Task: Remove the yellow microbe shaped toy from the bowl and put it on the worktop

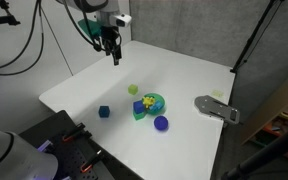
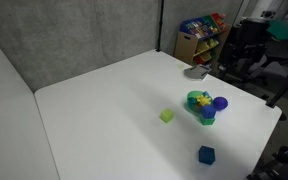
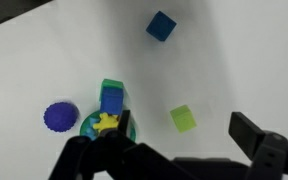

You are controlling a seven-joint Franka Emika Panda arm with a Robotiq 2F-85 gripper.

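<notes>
The yellow microbe shaped toy (image 3: pixel 106 122) lies in the small green bowl (image 3: pixel 127 127), next to blue and green pieces (image 2: pixel 208 118). It also shows in both exterior views (image 1: pixel 147 103) (image 2: pixel 198 101), inside the bowl (image 1: pixel 157 99) on the white worktop (image 1: pixel 174 70) (image 2: pixel 104 110). My gripper (image 1: pixel 112 56) hangs high above the worktop, roughly over the bowl. In the wrist view its jaws (image 3: pixel 174 150) are open and empty, with the bowl at the left jaw's edge.
A purple ball (image 1: pixel 161 123) (image 2: pixel 220 103) (image 3: pixel 59 116) sits beside the bowl. A blue cube (image 1: pixel 104 111) (image 2: pixel 206 154) (image 3: pixel 161 26) and a pale yellow-green cube (image 1: pixel 133 89) (image 2: pixel 166 116) (image 3: pixel 183 118) lie apart on the worktop. A grey tool (image 1: pixel 217 107) lies near an edge.
</notes>
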